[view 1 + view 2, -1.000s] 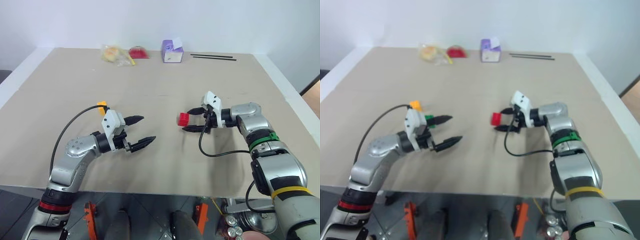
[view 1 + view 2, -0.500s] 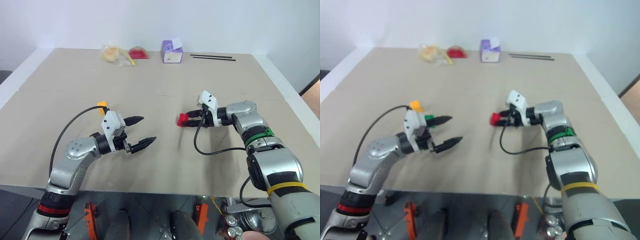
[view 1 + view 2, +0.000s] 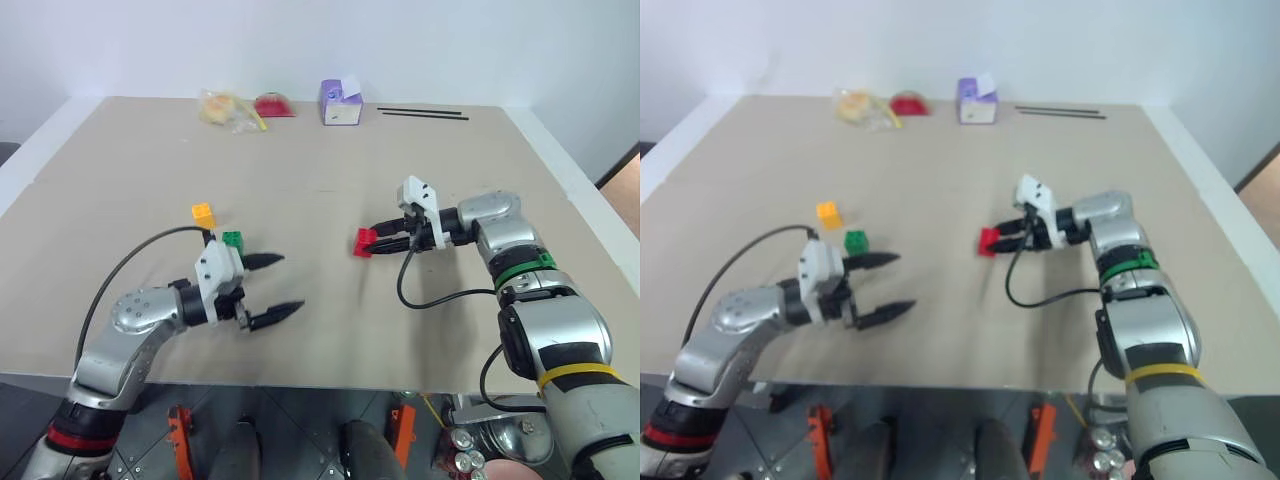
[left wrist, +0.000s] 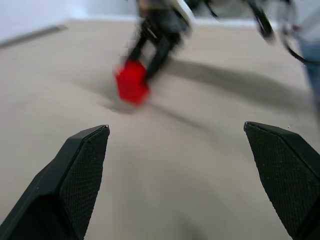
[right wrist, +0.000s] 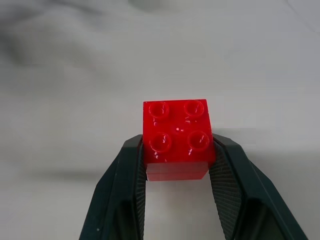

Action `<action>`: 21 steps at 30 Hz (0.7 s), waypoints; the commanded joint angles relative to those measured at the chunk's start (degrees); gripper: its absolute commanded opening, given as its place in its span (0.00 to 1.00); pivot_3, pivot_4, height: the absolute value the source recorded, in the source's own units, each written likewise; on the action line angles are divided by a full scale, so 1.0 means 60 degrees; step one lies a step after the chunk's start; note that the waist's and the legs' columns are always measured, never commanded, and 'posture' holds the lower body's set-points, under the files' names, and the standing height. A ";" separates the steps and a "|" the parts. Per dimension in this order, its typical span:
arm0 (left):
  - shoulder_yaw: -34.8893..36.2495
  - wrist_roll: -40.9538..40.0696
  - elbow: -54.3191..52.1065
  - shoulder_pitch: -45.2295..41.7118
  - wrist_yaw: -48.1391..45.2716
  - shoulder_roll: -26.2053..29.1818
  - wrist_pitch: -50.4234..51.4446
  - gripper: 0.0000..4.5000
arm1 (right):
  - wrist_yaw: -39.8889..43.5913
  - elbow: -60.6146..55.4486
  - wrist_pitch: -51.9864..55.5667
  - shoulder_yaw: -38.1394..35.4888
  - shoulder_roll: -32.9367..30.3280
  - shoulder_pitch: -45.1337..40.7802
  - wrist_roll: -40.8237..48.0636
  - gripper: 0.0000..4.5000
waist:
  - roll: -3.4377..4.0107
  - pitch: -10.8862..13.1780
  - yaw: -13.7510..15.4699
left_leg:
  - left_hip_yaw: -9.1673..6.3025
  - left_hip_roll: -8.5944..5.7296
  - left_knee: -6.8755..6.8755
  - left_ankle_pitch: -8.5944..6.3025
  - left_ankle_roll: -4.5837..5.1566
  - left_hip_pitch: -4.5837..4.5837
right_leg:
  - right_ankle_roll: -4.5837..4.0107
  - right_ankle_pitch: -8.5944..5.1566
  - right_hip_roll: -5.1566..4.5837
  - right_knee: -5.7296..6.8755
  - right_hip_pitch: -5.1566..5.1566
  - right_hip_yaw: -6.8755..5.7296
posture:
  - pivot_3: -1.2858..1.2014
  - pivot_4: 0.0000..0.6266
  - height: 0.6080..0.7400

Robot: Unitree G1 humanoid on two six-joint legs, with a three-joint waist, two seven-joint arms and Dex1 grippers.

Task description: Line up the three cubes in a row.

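Beige table [image 3: 320, 150]: right gripper [image 3: 372, 240] clamps red cube [image 3: 364, 242]; no containers

No legible text, label, brand, number or sign appears in any view. The purple-and-white box [image 3: 341, 103] at the far edge of the desk [image 3: 320, 160] carries markings too small to read. The red cube [image 5: 176, 138] shows 4 plain studs, unmarked.

A beige table [image 3: 330, 150] holds a yellow-orange cube [image 3: 203, 213] just beside a green cube [image 3: 232, 240], and along its far edge a purple-and-white box [image 3: 341, 103], two thin black rods [image 3: 424, 113], and what may be bagged items [image 3: 232, 109].
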 commanded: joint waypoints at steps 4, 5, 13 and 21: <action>0.0019 -0.0208 -0.0744 0.0243 -0.0882 0.0754 -0.0053 1.00 | 0.0865 -0.4171 0.1090 0.0646 -0.0557 0.1673 0.0683 0.27 | 0.0000 0.0000 0.0032 | 0.0000 0.0000 0.0001 0.0002 -0.0004 -0.0003 | -0.0010 -0.0008 0.0000 -0.0001 0.0005 0.0001 | 0.52 0.24 1.00; -0.0013 -0.0165 -0.0734 0.0227 -0.0935 0.0795 -0.0096 1.00 | 0.0864 -0.4655 0.1254 0.0729 -0.0638 0.1899 0.0712 0.27 | 0.0000 0.0000 0.0031 | 0.0001 0.0000 0.0002 0.0004 -0.0006 -0.0004 | -0.0021 -0.0013 0.0000 -0.0001 0.0003 0.0004 | 0.52 0.24 1.00; -0.0024 -0.0041 -0.0580 0.0097 -0.0881 0.0656 -0.0230 1.00 | 0.0572 -0.6215 0.1911 0.1113 -0.1250 0.2745 0.0773 0.27 | 0.0000 0.0000 0.0021 | 0.0003 0.0000 0.0009 0.0014 0.0001 0.0001 | -0.0046 -0.0010 0.0000 -0.0001 0.0005 0.0005 | 0.52 0.24 1.00; -0.0059 0.0051 -0.0479 0.0015 -0.0822 0.0528 -0.0237 1.00 | 0.0741 -0.6290 0.2176 0.1434 -0.1571 0.2830 0.0703 0.27 | 0.0000 0.0000 0.0019 | 0.0005 0.0000 0.0011 0.0017 0.0004 -0.0001 | -0.0045 -0.0009 0.0000 -0.0001 0.0004 0.0005 | 0.52 0.24 1.00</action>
